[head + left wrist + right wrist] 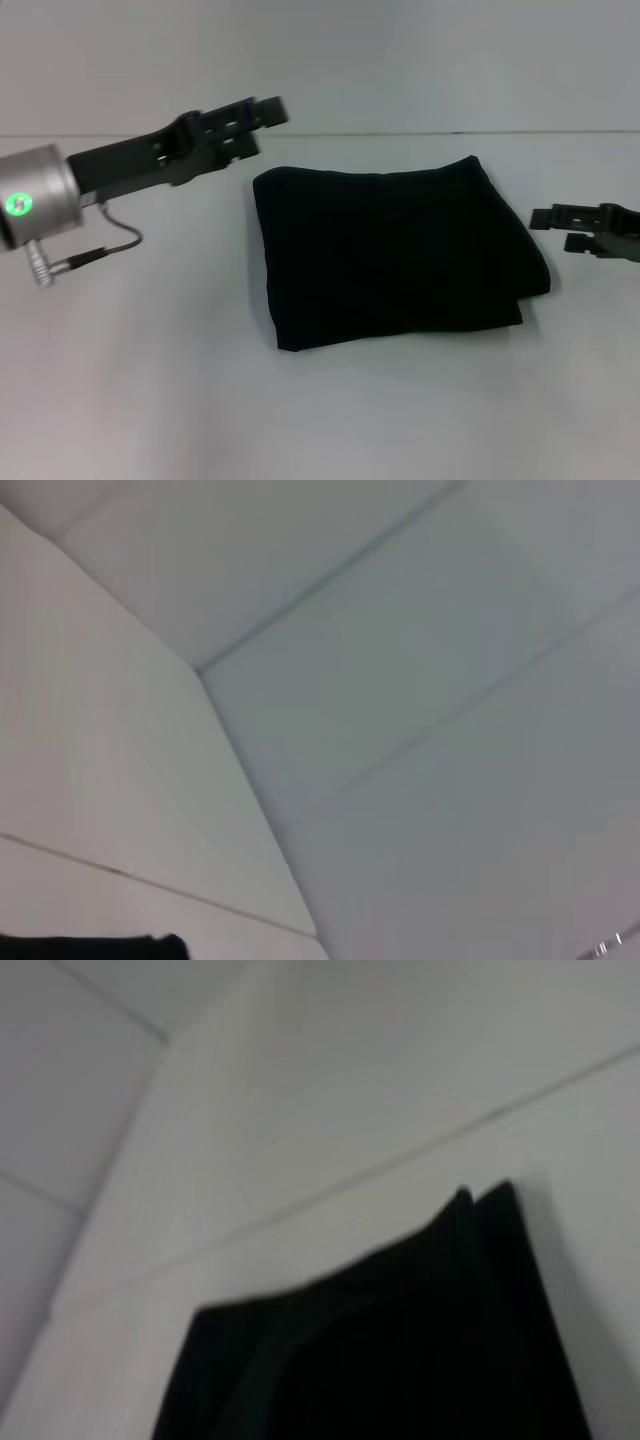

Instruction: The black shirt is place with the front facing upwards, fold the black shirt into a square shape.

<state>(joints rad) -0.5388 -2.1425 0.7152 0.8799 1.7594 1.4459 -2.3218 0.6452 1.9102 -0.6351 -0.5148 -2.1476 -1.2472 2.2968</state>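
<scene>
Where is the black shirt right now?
In the head view, the black shirt lies folded in the middle of the white table, between the left gripper at its far left corner and the right gripper beside its right edge.

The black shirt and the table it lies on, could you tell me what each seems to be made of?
The black shirt looks like soft matte cloth, probably knit cotton: its folded edges are rounded and it sags into layers. The table appears to be a smooth, hard, pale laminate or painted board, evenly lit with a faint sheen.
</scene>
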